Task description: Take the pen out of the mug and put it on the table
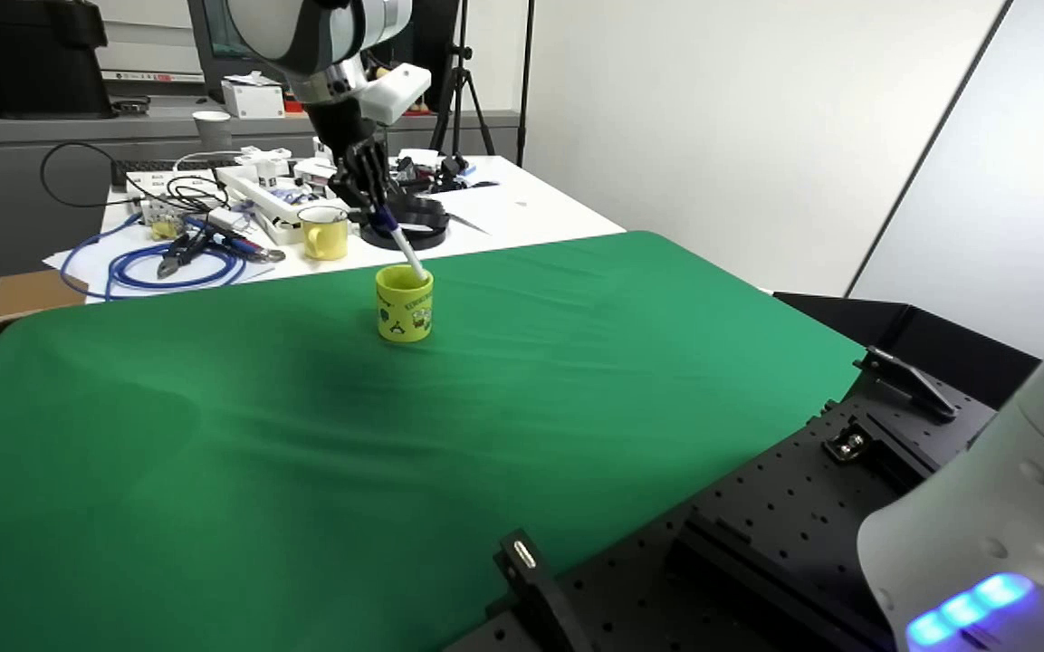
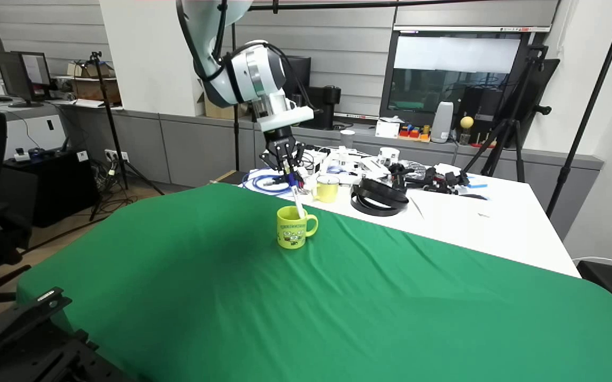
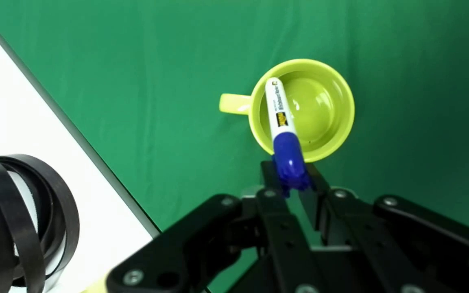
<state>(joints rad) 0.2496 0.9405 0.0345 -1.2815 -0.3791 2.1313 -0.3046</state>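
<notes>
The pen, white with a dark blue cap, tilts over the mug's mouth in both exterior views (image 1: 407, 248) (image 2: 297, 202) and in the wrist view (image 3: 282, 106). The yellow-green mug (image 1: 405, 319) (image 2: 291, 232) (image 3: 319, 110) stands upright on the green-draped table (image 1: 503, 444) (image 2: 348, 318) (image 3: 177, 61). My gripper (image 1: 381, 213) (image 2: 290, 172) (image 3: 290, 171) is above the mug, shut on the pen's blue cap end. The pen's white lower end is at the mug's rim on the handle side. I cannot tell whether it is just inside or just above.
A white desk (image 1: 522, 213) (image 2: 475, 233) adjoins the cloth, bearing another yellow mug (image 1: 326, 237) (image 2: 327, 189), a black strap coil (image 2: 377, 199) (image 3: 55, 203), blue cable (image 1: 132, 276) and tools. A black perforated mount (image 1: 757, 534) edges the table near the robot's base.
</notes>
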